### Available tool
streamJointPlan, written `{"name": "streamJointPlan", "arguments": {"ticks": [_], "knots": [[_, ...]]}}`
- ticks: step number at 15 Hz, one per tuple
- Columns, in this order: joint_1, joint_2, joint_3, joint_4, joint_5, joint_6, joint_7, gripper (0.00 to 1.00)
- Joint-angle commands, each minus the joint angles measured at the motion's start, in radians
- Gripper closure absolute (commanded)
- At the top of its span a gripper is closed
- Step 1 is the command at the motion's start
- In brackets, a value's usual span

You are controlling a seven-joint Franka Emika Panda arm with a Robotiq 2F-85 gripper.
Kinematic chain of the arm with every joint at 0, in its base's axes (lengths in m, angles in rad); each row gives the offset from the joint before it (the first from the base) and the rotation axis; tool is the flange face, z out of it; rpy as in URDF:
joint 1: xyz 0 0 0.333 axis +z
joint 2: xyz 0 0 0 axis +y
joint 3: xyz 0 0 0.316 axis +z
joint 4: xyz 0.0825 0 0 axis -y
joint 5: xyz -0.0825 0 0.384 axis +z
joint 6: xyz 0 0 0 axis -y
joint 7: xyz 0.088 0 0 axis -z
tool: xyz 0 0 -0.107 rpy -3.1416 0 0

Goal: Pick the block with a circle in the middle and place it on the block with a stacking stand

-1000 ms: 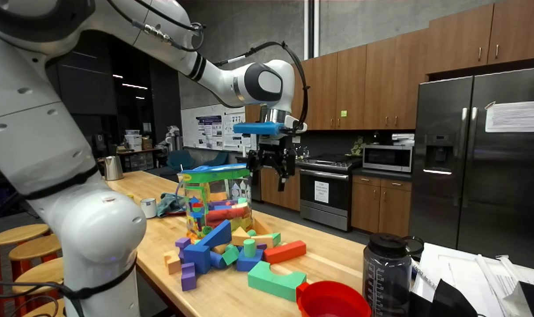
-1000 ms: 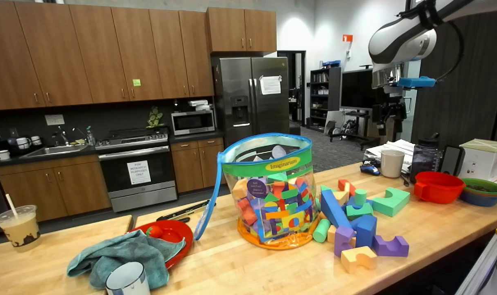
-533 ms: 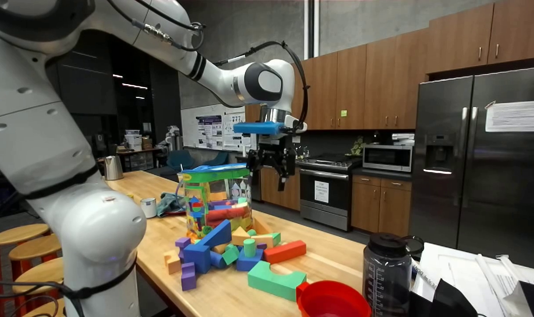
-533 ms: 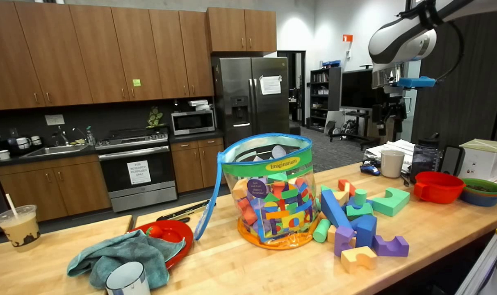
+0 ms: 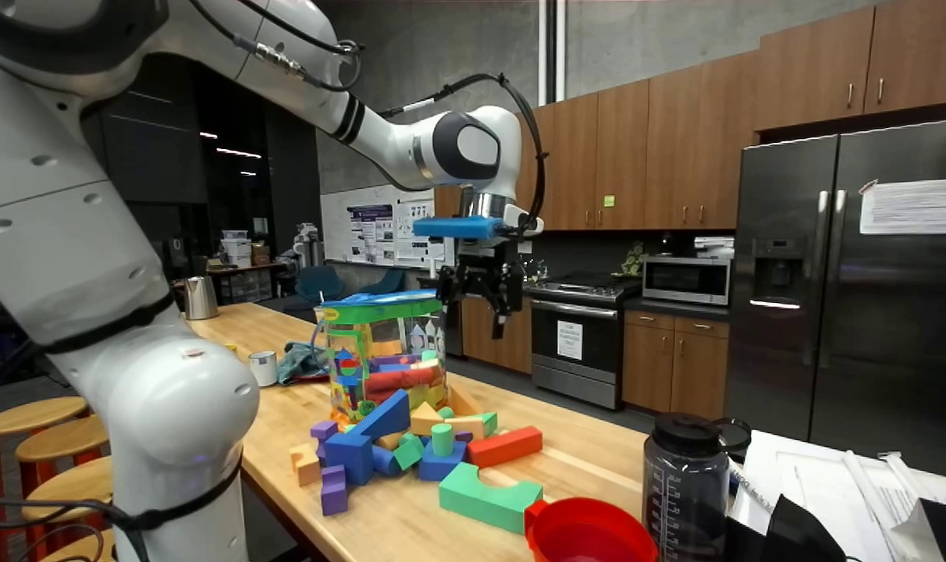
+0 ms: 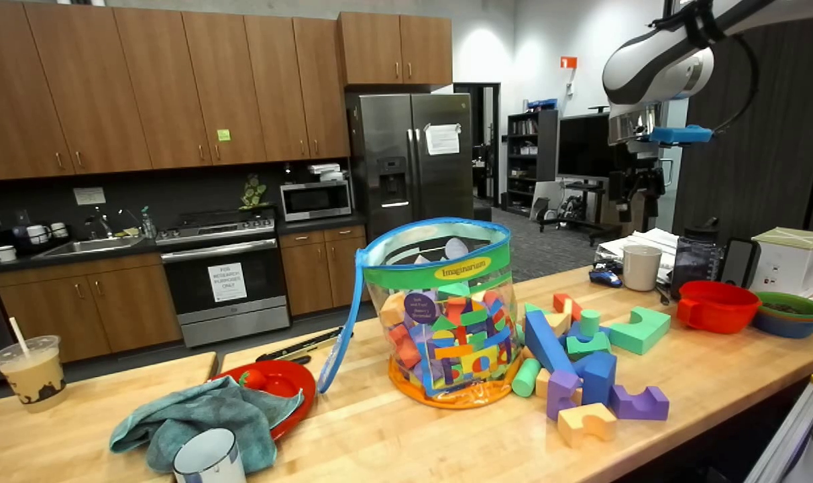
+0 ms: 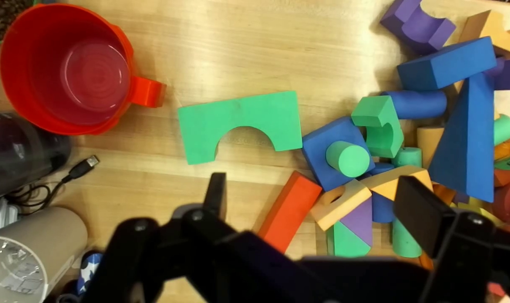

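Wooden cabinets (image 5: 676, 148) and a steel fridge (image 5: 785, 359) backed the kitchen in both exterior views, beyond a pale wooden table (image 5: 410, 515). Stools (image 5: 32, 417) beside the table appeared only in an exterior view. In an exterior view a red plate (image 6: 291, 380) could be made out, a small red object (image 6: 253, 379) on it and a teal cloth (image 6: 198, 416) over its edge, and a clear bag (image 6: 400, 278) of blocks turned its printed name forward. The gripper (image 7: 316, 202) hung well above the loose blocks (image 7: 465, 139), its jaws spread wide. The wrist view alone looked straight down on a large green arch block (image 7: 242, 113), lying flat near a red cup (image 7: 95, 75), its corner just beside a blue block (image 7: 316, 153). A green cylinder (image 7: 349, 160) stood upright on the blue block, and close by was a beige block (image 7: 343, 206) with a rounded opening. Which block was the one with the circle could not be told.
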Motion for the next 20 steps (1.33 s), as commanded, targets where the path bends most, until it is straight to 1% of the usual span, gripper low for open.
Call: {"name": "streamJointPlan", "arguments": {"ticks": [1, 3, 7, 10, 12, 13, 14, 15, 17, 20], "knots": [[-0.015, 0.014, 0.028, -0.007, -0.021, 0.007, 0.053, 0.00], [-0.021, 0.011, 0.060, -0.038, -0.038, 0.050, 0.165, 0.00], [-0.030, -0.009, 0.142, -0.083, -0.092, 0.119, 0.449, 0.00], [-0.027, -0.030, 0.210, -0.117, -0.149, 0.222, 0.625, 0.00], [-0.037, -0.002, 0.247, -0.104, -0.200, 0.260, 0.751, 0.00], [-0.034, 0.018, 0.256, -0.088, -0.198, 0.270, 0.792, 0.00], [-0.026, 0.048, 0.264, -0.063, -0.181, 0.261, 0.814, 0.00], [-0.018, 0.014, 0.251, -0.090, -0.174, 0.251, 0.758, 0.00], [-0.015, 0.028, 0.261, -0.082, -0.175, 0.254, 0.795, 0.00], [-0.014, 0.039, 0.260, -0.077, -0.176, 0.256, 0.800, 0.00]]}}
